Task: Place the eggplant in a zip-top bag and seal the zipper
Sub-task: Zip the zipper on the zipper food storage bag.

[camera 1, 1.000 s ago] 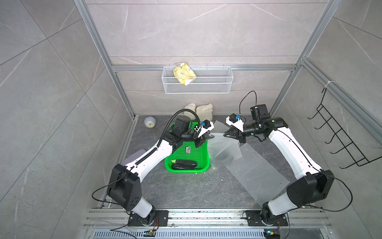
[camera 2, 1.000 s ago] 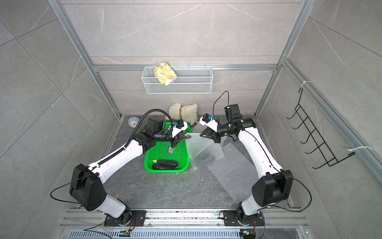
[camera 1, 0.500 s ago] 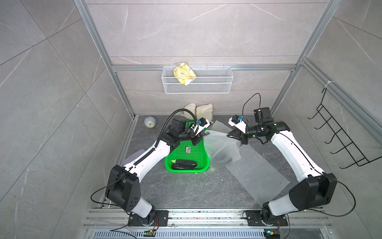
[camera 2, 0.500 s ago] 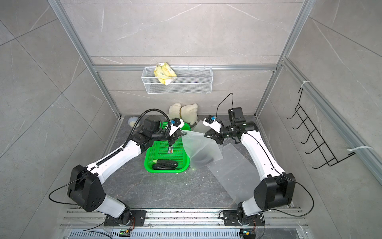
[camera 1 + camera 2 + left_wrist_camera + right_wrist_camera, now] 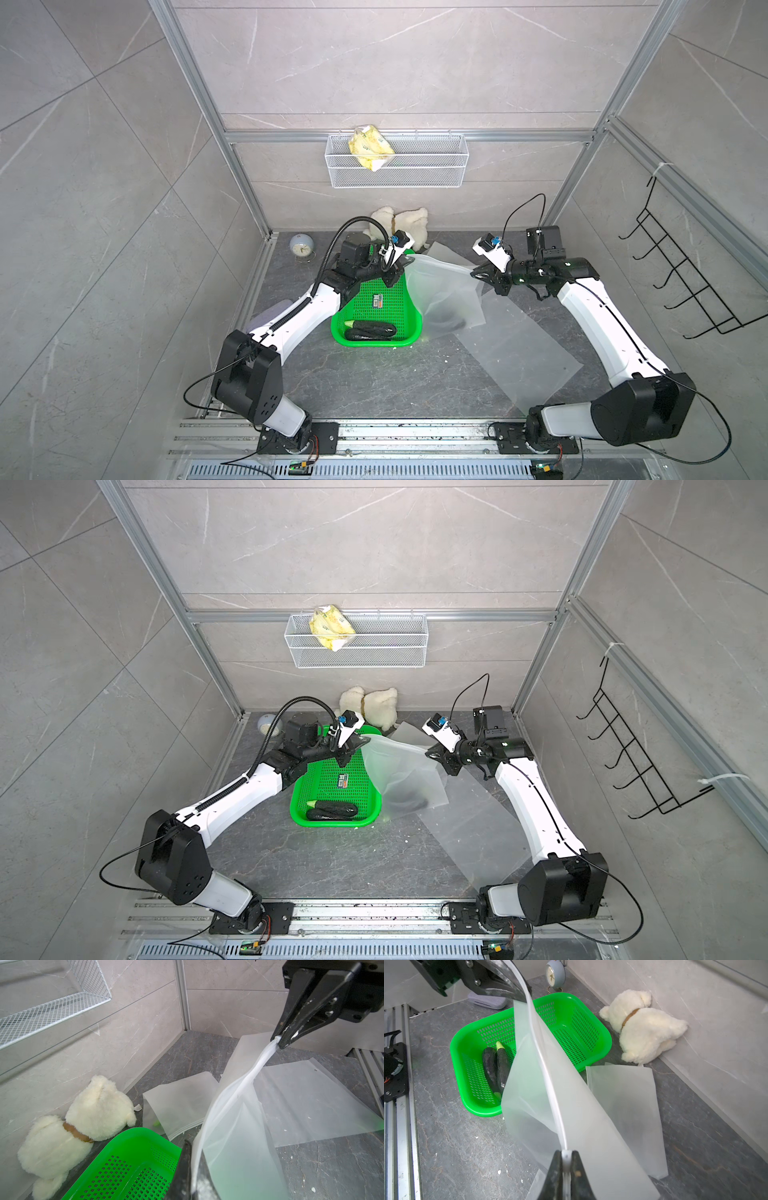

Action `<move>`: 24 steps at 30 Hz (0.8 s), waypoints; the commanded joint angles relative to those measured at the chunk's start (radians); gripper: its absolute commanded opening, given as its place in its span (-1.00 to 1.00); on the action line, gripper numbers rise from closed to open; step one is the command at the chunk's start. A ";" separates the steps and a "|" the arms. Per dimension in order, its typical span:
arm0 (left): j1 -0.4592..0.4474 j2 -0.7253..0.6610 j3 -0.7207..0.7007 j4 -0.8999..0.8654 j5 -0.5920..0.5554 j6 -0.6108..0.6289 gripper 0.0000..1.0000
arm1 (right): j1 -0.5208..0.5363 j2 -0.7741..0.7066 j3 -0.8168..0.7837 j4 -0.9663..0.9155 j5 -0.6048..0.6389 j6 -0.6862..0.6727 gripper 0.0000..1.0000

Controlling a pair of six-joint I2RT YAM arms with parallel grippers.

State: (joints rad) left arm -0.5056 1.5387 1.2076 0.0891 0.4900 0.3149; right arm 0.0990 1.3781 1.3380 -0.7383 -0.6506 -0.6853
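Observation:
A frosted zip-top bag hangs stretched between my two grippers above the table, to the right of the basket. My left gripper is shut on one end of its white zipper strip. My right gripper is shut on the other end. A dark curved shape shows through the bag's lower part. Two dark eggplants lie side by side in the near end of the green basket.
More flat frosted bags lie on the table under and behind the held one. A white plush toy and a small clock stand at the back wall. A wire basket hangs above, a hook rack at the right.
Both grippers have moved apart, the left one leftward and the right one rightward, and the bag's top edge is pulled straighter between them. Both stay shut.

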 commanded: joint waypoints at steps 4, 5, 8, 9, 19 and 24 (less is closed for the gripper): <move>0.072 0.022 0.021 0.058 -0.151 -0.057 -1.00 | -0.048 -0.061 -0.035 -0.044 0.163 0.073 -0.85; 0.072 0.024 0.021 0.060 -0.152 -0.059 -1.00 | -0.050 -0.068 -0.038 -0.043 0.171 0.076 -0.85; 0.073 0.030 0.025 0.063 -0.153 -0.066 -1.00 | -0.061 -0.080 -0.042 -0.045 0.190 0.082 -0.85; 0.073 0.032 0.027 0.062 -0.153 -0.066 -1.00 | -0.064 -0.083 -0.045 -0.048 0.190 0.081 -0.85; 0.088 0.037 0.030 0.062 -0.149 -0.074 -1.00 | -0.090 -0.104 -0.057 -0.081 0.186 0.049 -0.85; 0.090 0.037 0.029 0.059 -0.126 -0.074 -1.00 | -0.095 -0.104 -0.057 -0.075 0.161 0.056 -0.84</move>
State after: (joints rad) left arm -0.4862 1.5780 1.2076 0.1211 0.4744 0.2600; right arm 0.0437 1.3041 1.2945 -0.7475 -0.5617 -0.6277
